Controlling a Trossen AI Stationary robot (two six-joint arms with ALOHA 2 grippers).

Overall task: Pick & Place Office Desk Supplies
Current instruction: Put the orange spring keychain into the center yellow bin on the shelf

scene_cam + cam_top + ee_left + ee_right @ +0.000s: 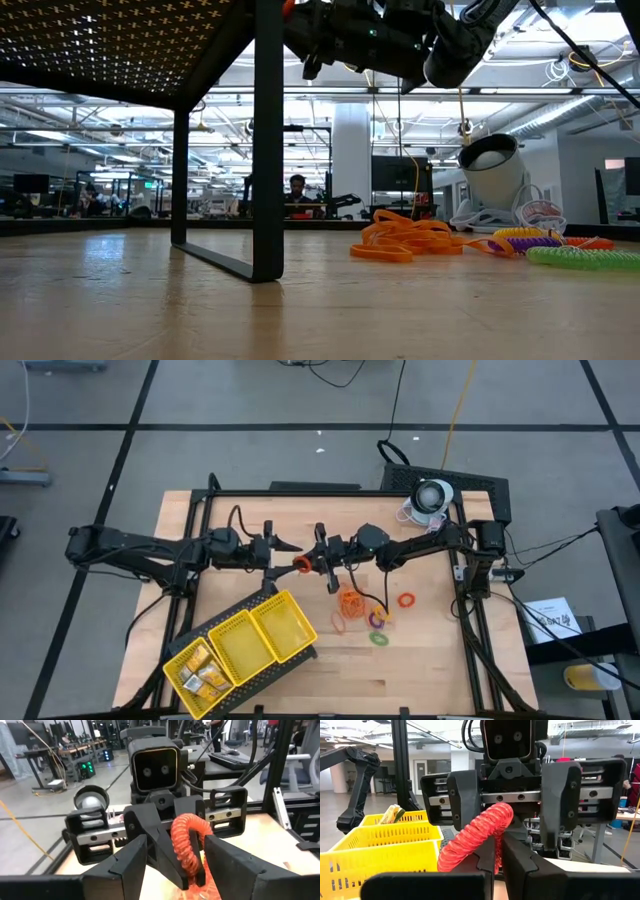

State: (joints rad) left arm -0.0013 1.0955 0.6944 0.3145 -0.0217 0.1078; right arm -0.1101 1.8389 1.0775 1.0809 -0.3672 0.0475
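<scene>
The yellow tray (240, 650) sits at the near left of the table, tilted, with small gold pieces (203, 673) piled in its leftmost compartment. Taking this tray as the landmark, the left arm stretches level above the table just behind it, reaching rightward from the table's left edge. The left gripper (288, 560) hangs above and behind the tray's right end, fingers spread on either side of a red coiled ring (302, 564); in the left wrist view the ring (189, 845) stands between those two fingers (235, 865), and whether they touch it cannot be told.

Right of the tray and farther back, the right arm comes in level from the table's right side, pointing at the left arm nose to nose. The right gripper (318, 562) has its fingers pressed together on the same red ring (475, 837), held up off the wood.

To the right of the tray's far corner lies a heap of orange rubber bands (350, 601), then a purple ring (378, 619), a green ring (379, 639) and an orange ring (406, 600) on the bare wood.
</scene>
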